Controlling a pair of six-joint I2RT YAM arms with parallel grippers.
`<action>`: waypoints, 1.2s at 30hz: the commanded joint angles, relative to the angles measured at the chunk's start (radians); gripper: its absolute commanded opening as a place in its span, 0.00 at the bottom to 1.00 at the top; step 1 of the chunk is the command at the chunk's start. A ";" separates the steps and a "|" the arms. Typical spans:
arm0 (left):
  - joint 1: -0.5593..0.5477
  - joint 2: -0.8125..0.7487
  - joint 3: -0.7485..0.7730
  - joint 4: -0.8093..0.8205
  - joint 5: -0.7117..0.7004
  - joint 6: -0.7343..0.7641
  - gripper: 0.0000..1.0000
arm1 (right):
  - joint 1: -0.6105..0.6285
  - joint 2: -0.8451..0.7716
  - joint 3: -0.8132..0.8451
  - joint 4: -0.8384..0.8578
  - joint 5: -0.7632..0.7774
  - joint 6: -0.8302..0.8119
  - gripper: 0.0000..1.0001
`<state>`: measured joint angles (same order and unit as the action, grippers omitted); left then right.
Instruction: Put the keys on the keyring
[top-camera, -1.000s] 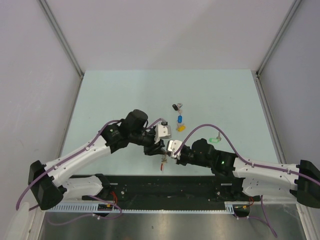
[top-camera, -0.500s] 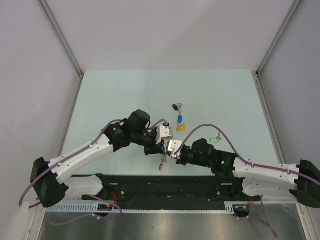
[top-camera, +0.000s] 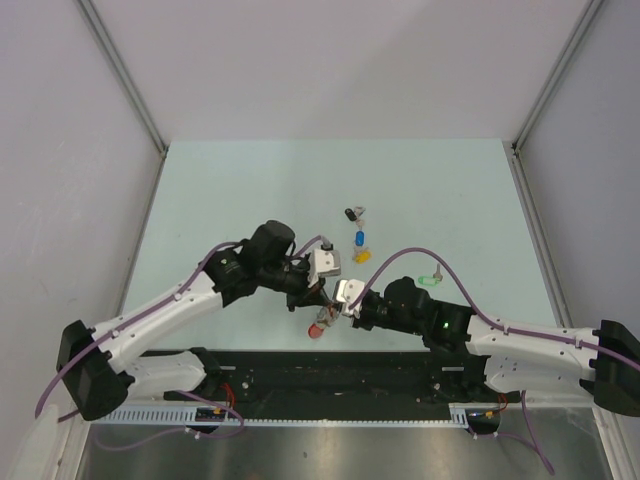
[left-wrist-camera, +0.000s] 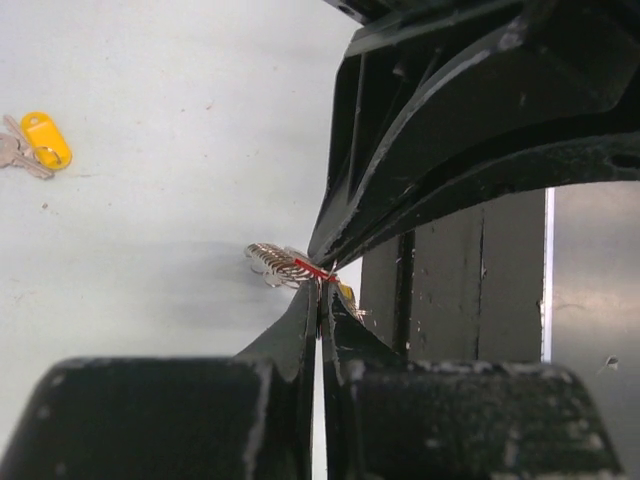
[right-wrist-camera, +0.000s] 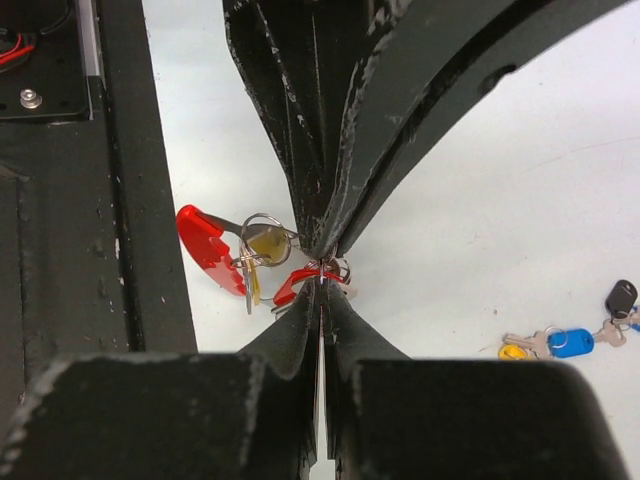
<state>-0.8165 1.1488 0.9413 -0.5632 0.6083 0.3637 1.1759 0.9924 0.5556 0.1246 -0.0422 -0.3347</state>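
1. The left gripper (left-wrist-camera: 321, 300) reaches in from the left of the keyring (left-wrist-camera: 281, 265). Its jaws are clenched, with the tips pinching the keyring's thin red band.
2. The keyring hangs between the two grippers' tips, above the table (top-camera: 230, 190) near its front edge. In the left wrist view its silvery coil sticks out to one side of the band.
3. A red-tagged key (right-wrist-camera: 207, 246) dangles just below the keyring from a metal loop. A yellowish piece hangs beside it, but I cannot tell what it is.
4. The right gripper (right-wrist-camera: 322, 288) comes in from the right of the keyring. Its jaws are also clamped tight on the red band, tip to tip with the left gripper.
5. Beyond the keyring and slightly to its right, three keys lie on the table in a short line: the yellow key (top-camera: 362, 256) nearest, then the blue key (top-camera: 360, 238), then the black key (top-camera: 350, 213).
6. The green key (top-camera: 428, 281) lies well to the right of the keyring, beside the right arm's cable.
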 joint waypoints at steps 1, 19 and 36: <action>0.054 -0.083 -0.059 0.175 0.047 -0.141 0.00 | 0.008 -0.018 0.043 0.047 -0.013 -0.007 0.00; 0.060 -0.314 -0.318 0.704 -0.205 -0.606 0.00 | 0.050 0.011 0.043 0.078 0.028 -0.032 0.00; 0.060 -0.478 -0.397 0.747 -0.337 -0.637 0.01 | 0.059 -0.003 0.029 0.113 0.053 -0.033 0.00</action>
<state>-0.7731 0.6968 0.5682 -0.0113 0.3901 -0.2398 1.2163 0.9771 0.5724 0.3077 0.0628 -0.3717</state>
